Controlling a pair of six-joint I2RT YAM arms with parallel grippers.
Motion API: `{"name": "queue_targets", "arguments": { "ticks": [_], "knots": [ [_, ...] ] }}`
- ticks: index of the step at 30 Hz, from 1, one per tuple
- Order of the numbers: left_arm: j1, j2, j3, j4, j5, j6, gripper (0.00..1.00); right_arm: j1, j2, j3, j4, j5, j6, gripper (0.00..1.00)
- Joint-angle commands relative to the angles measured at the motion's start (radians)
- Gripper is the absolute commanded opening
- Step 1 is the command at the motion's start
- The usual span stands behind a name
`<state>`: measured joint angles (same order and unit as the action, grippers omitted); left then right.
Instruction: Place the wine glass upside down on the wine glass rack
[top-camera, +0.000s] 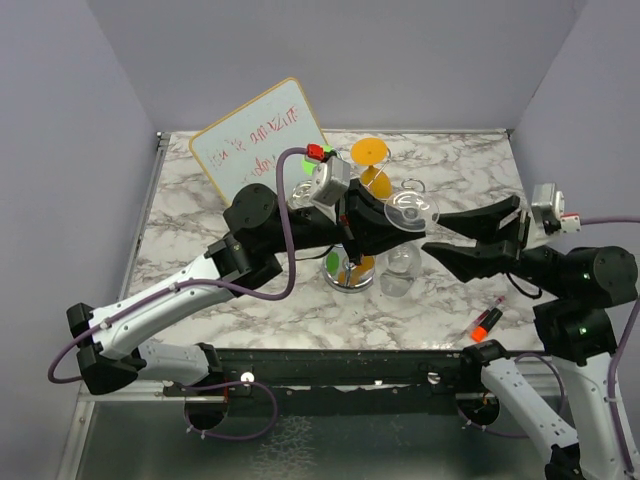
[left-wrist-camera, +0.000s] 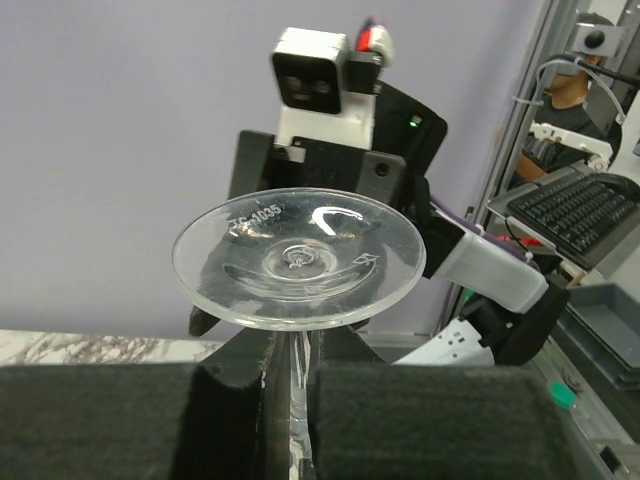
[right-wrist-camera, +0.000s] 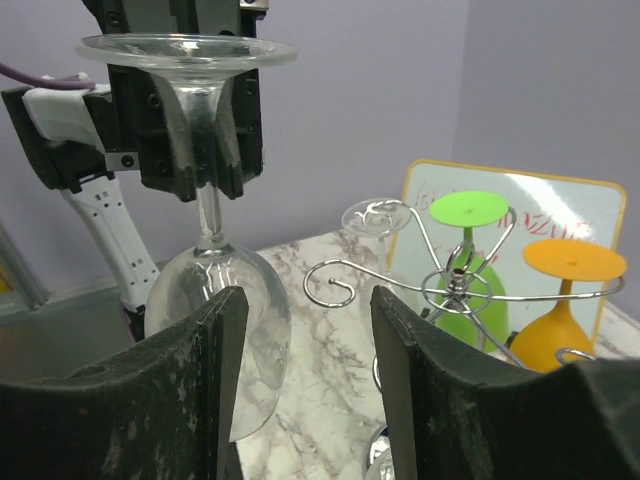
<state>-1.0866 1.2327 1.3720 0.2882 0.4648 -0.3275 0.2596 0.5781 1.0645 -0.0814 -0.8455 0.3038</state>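
1. Left gripper is clamped on the stem of the glass. The glass hangs inverted, foot up, in the air beside the rack, not yet on it.
2. Right gripper has its jaws apart and empty, near the bowl.
3. Recommended: keep the stem vertical and slide it level into a free wire arm, clear of the green glass and the orange glass.
4. Release only once the foot rests on the wire.
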Motion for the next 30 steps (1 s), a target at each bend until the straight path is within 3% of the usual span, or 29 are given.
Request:
{"name": "queue_targets", "arguments": {
  "ticks": [1,10,23,27,30],
  "knots": [
    [-0.001,0.015,0.013,0.009,0.078,0.017,0.0,-0.001,0.023,-0.042,0.131,-0.105,0.134,0.55],
    [-0.001,0.064,0.033,0.018,0.114,0.021,0.0,-0.001,0.04,-0.122,0.341,-0.2,0.305,0.54],
    [-0.013,0.121,0.073,0.106,0.173,-0.006,0.0,-0.001,0.051,-0.163,0.365,-0.256,0.343,0.31],
    [-0.019,0.121,0.061,0.143,0.173,-0.011,0.0,-0.001,0.049,-0.176,0.356,-0.256,0.337,0.32],
    [-0.022,0.119,0.054,0.164,0.168,-0.014,0.0,-0.001,0.043,-0.186,0.363,-0.258,0.339,0.4]
  ]
}}
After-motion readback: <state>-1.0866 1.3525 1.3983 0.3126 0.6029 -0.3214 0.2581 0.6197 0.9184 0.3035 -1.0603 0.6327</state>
